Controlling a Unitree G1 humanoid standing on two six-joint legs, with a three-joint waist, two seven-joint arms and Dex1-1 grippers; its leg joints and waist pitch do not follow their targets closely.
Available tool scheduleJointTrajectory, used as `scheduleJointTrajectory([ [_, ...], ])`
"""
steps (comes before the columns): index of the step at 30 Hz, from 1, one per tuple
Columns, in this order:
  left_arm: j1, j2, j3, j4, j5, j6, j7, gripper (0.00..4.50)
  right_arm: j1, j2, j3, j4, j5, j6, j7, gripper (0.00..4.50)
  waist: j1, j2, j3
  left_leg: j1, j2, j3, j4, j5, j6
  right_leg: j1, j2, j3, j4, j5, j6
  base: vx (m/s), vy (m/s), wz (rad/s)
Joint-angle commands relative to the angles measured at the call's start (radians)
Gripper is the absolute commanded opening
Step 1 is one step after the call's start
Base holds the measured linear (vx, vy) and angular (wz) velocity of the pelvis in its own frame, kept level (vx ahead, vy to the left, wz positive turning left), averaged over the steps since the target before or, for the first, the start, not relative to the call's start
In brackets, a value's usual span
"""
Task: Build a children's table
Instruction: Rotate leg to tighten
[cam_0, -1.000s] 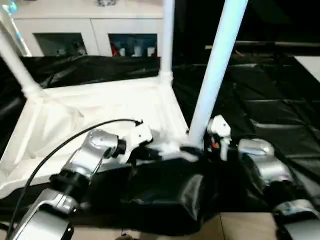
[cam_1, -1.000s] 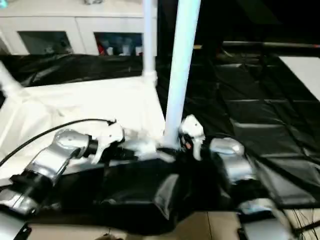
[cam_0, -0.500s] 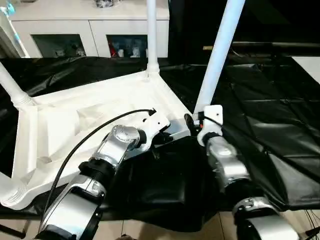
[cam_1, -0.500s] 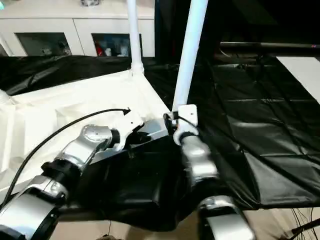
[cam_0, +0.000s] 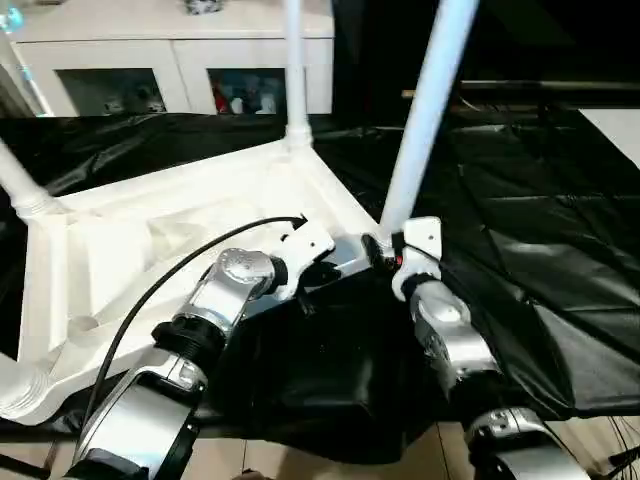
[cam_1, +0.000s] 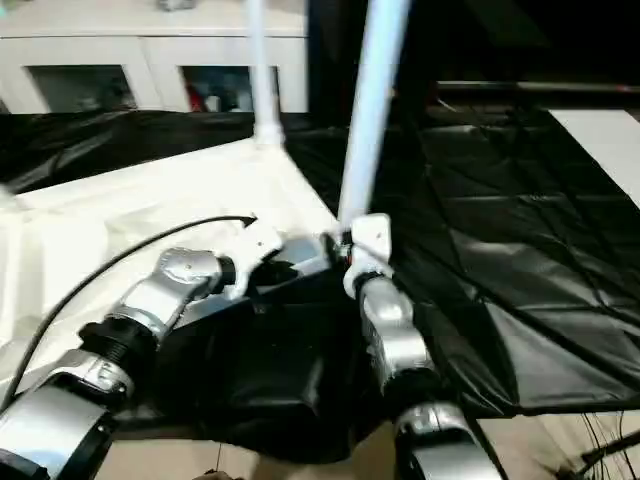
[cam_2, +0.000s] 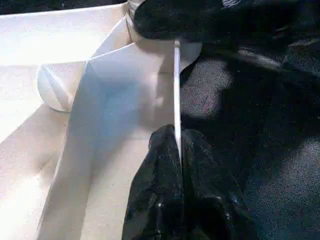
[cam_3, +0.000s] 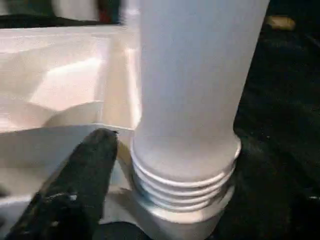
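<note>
The white tabletop (cam_0: 180, 225) lies upside down on black sheeting. White legs stand in its far corner (cam_0: 293, 60), its left corner (cam_0: 20, 185) and its near right corner (cam_0: 425, 110). My left gripper (cam_2: 177, 142) is shut on the thin raised rim (cam_2: 176, 85) of the tabletop, close to the near right corner. My right gripper (cam_0: 385, 252) is at the foot of the near right leg (cam_3: 192, 90). One black finger (cam_3: 80, 185) stands beside the leg's threaded collar (cam_3: 182, 182) with a slim gap, so the gripper is open around the leg; its other finger is hidden.
Black plastic sheeting (cam_0: 540, 230) (cam_0: 330, 370) covers the work surface and bunches up under my forearms. A white cabinet with glass doors (cam_0: 170, 75) stands behind. A black cable (cam_0: 150, 300) runs along my left arm.
The tabletop has shifted and turned. My right forearm has swung in from the right to just in front and to the right of the leg's foot. The left gripper has kept its hold on the rim.
</note>
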Motion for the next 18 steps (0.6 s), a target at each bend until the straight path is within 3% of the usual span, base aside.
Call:
scheduleJointTrajectory([
  [1, 0.024, 0.029, 0.011, -0.010, 0.000, -0.025, -0.010, 0.00, 0.013, -0.051, 0.031, -0.082, 0.010, 0.008, 0.122, 3.86, 0.002, -0.011, -0.064, 0.014, 0.038, -0.023, -0.071, -0.169, 0.053, 0.046, -0.059, 0.042, -0.072, -0.009, -0.213, 0.000, 0.000, 0.00],
  [4, 0.034, 0.040, 0.006, -0.026, -0.008, -0.039, -0.050, 0.00, 0.020, -0.089, 0.030, -0.103, 0.034, 0.016, 0.199, 3.86, -0.004, -0.013, -0.063, 0.013, 0.036, -0.021, -0.069, -0.166, 0.065, 0.046, -0.060, 0.041, -0.075, -0.034, -0.222, 0.000, 0.000, 0.00],
  [5, 0.046, 0.053, -0.001, -0.045, -0.016, -0.052, -0.091, 0.00, 0.025, -0.121, 0.031, -0.120, 0.052, 0.018, 0.268, 3.86, -0.005, -0.009, -0.063, 0.015, 0.037, -0.021, -0.068, -0.164, 0.069, 0.045, -0.061, 0.042, -0.076, -0.033, -0.229, 0.000, 0.000, 0.00],
  [8, 0.065, 0.074, -0.009, -0.077, -0.033, -0.062, -0.158, 0.00, 0.041, -0.180, 0.052, -0.151, 0.085, 0.024, 0.419, 3.86, -0.005, -0.010, -0.066, 0.013, 0.039, -0.021, -0.065, -0.148, 0.091, 0.047, -0.058, 0.041, -0.071, 0.010, -0.247, 0.000, 0.000, 0.00],
  [13, 0.125, 0.140, -0.054, -0.195, -0.086, -0.079, -0.367, 0.00, 0.086, -0.301, 0.108, -0.223, 0.137, 0.076, 0.710, 3.86, 0.008, -0.008, -0.069, 0.015, 0.046, -0.020, -0.060, -0.117, 0.123, 0.045, -0.057, 0.037, -0.061, 0.057, -0.277, 0.000, 0.000, 0.00],
  [18, 0.154, 0.174, -0.074, -0.285, -0.130, 0.000, -0.473, 0.00, 0.088, -0.349, 0.126, -0.247, 0.185, 0.131, 0.857, 3.86, 0.020, -0.006, -0.065, 0.020, 0.050, -0.017, -0.064, -0.152, 0.105, 0.038, -0.056, 0.039, -0.063, 0.012, -0.288, 0.000, 0.000, 0.00],
])
